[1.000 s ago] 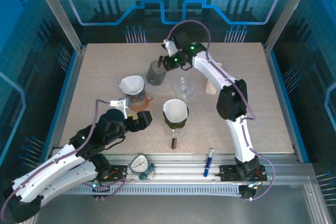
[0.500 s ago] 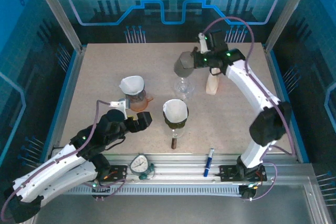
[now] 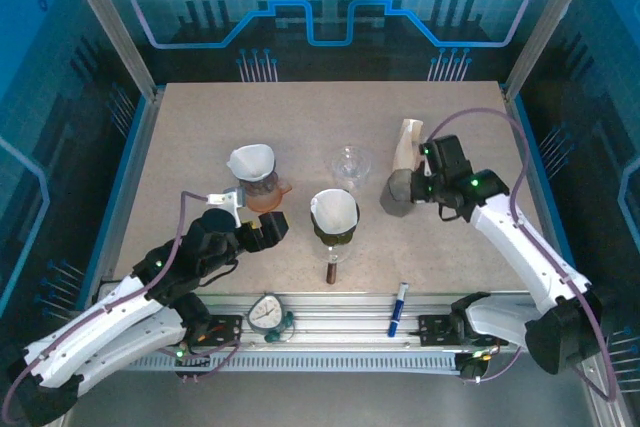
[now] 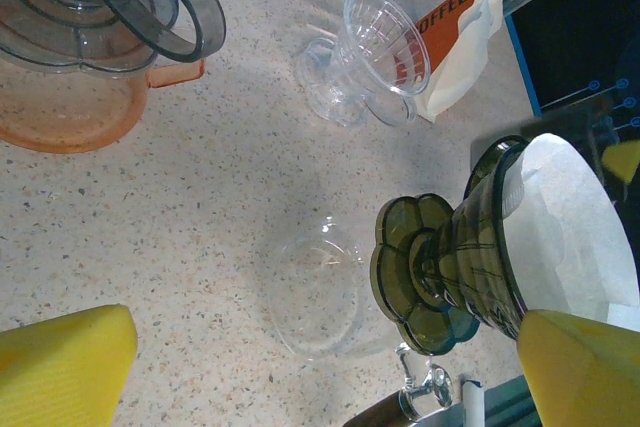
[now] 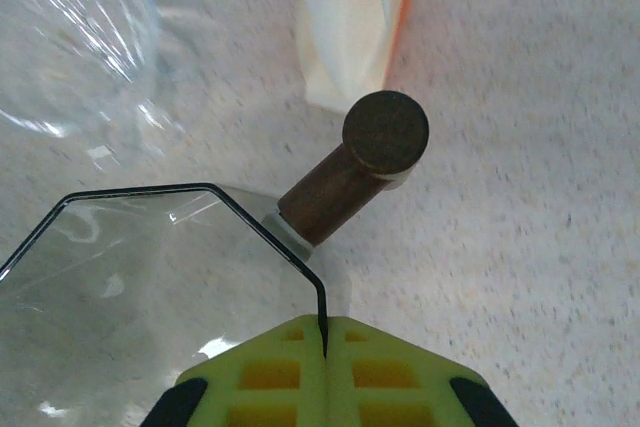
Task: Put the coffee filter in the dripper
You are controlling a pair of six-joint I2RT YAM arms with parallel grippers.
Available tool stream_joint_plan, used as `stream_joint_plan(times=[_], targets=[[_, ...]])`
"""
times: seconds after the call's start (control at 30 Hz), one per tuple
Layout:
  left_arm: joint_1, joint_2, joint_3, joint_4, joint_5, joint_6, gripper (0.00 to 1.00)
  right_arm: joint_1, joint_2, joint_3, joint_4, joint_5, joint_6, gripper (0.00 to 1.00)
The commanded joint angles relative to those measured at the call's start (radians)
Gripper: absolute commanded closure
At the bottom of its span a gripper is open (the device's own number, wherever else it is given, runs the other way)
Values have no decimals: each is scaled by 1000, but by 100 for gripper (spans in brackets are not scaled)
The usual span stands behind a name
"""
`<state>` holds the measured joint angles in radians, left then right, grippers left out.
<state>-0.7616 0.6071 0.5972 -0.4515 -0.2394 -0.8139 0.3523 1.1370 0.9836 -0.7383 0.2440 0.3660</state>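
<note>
My right gripper is shut on the rim of a smoky grey glass server with a brown wooden handle. It holds it low over the table right of centre. The pack of white coffee filters with its orange label stands just behind the server. My left gripper is open near the front left, and nothing is between its yellow pads.
A dark green dripper lined with white paper sits on a clear server at centre. A clear glass dripper stands behind it. An orange server is at left. A pen and a dial lie at the front rail.
My right arm has swung the grey server from the back middle of the table rightward and toward the front, down beside the filter pack. The left arm has stayed put.
</note>
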Motion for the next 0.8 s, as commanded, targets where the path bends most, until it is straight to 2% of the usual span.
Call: stream_joint_plan(times=[0.0,0.4,0.77], targets=[[8,-10,-8,-2,-7,4,1,-3,-51,-77,-2,31,44,100],[10,-4,3,-9,-5,12,1,17,-22,-206,58,52,81,96],[10,-6,-5,-17,-14,2,1,24,-7,-215,70,53,100,77]])
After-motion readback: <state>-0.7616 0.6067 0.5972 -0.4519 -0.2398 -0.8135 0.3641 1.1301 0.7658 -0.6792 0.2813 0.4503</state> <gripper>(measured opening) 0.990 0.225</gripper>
